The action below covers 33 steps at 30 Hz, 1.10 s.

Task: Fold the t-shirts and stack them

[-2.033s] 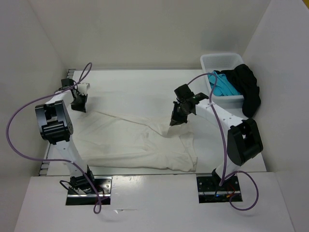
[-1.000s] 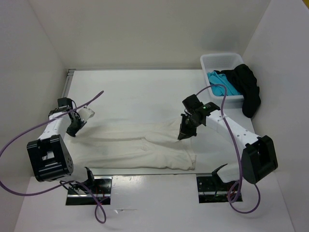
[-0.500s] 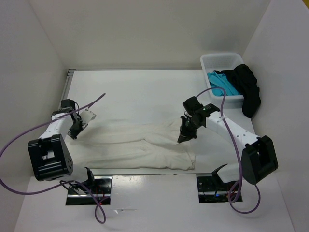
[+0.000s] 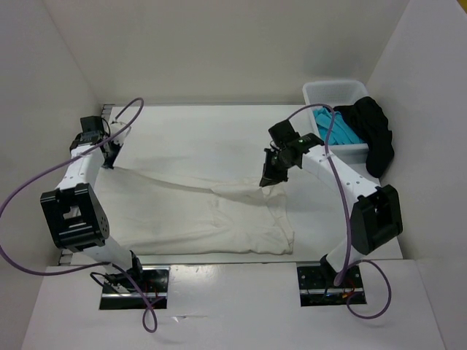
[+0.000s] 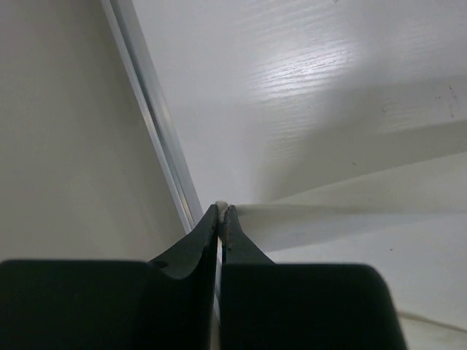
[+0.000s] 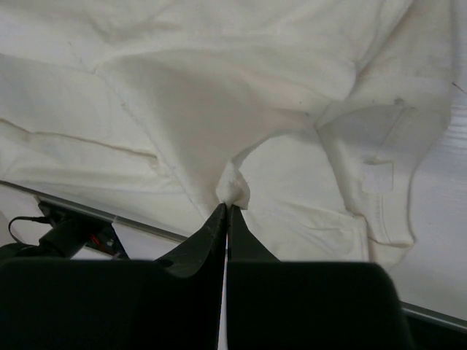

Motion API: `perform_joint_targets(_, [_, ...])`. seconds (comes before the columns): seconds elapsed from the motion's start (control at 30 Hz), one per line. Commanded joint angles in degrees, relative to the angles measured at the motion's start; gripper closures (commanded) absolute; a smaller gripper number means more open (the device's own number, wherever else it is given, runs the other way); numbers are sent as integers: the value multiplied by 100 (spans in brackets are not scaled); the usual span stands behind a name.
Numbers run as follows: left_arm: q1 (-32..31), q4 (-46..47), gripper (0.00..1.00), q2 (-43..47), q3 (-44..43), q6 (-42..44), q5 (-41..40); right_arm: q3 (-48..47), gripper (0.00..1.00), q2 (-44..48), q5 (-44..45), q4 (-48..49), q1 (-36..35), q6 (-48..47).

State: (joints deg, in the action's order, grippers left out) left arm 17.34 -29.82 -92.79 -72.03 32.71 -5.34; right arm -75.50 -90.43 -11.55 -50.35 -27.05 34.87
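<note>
**Left pincer** [image 4: 108, 159]: the jaws are closed to a sliver, with a thin edge of the cream-white t-shirt [image 4: 211, 211] nipped at the very tips. My wrist view confirms cloth between them.

**Right pincer** [image 4: 268, 179]: the jaws are fully closed on a small peak of the same shirt, lifted clear of the cloth around it.

**Position of the work:** the shirt lies across the table [image 4: 204, 131] with its long axis running left to right. Its far edge is raised and sagging between my two holds. The body slopes away from that edge toward my bases and rests flat by the near edge. From either pincer, the bulk of the garment therefore lies nearward and below. My left hold is at the far-left corner, close beside the side rail [image 5: 157, 124]. My right hold is toward the shirt's right end.

**Assessment:** the coming move likely depends on releasing the left hold while the right one keeps its grip.

**Remaining items:** the black t-shirt [image 4: 376, 135] and the turquoise t-shirt [image 4: 337, 131] sit in or over the basket [image 4: 332, 89], nearer my right arm.
</note>
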Motion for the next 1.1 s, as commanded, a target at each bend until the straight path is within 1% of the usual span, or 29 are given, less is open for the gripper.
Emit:
perform_joint_targets(0.0, [-47, 56, 100, 392, 433, 209, 6, 307, 100, 421, -180, 139, 68, 46])
perform_joint_targets(0.1, [-47, -84, 100, 665, 838, 560, 7, 703, 100, 579, -558, 139, 68, 107])
perform_joint_targets(0.13, [-47, -155, 100, 727, 1127, 657, -54, 800, 100, 701, -611, 139, 68, 107])
perform_joint_targets(0.23, [-47, -296, 100, 938, 1515, 991, -195, 1186, 100, 982, -673, 26, 68, 107])
perform_joint_targets(0.27, [-47, -392, 100, 991, 1717, 1053, -273, 1239, 100, 1045, -673, 25, 68, 107])
perform_joint_targets(0.4, [6, -586, 100, 1149, 2060, 1290, -545, 1363, 100, 1229, -813, -160, 68, 107])
perform_joint_targets(0.57, [6, -586, 100, 1149, 2386, 1405, -758, 1679, 100, 1230, -919, -98, 68, 107])
perform_joint_targets(0.8, [6, -481, 100, 877, 2439, 1352, -933, 1794, 100, 1168, -1042, 183, 68, 160])
perform_joint_targets(0.87, [6, -481, 98, 824, 2439, 1352, -986, 1794, 100, 1107, -1095, 253, 68, 160])
perform_joint_targets(0.97, [6, -481, 90, 824, 2387, 1352, -1178, 1794, 100, 1045, -1156, 253, 68, 160])
perform_joint_targets(1.03, [6, -481, 80, 824, 2387, 1405, -1258, 1741, 100, 1045, -1156, 306, 68, 160])
perform_joint_targets(1.07, [6, -481, 72, 824, 2387, 1405, -1259, 1741, 100, 1045, -1156, 367, 68, 160])
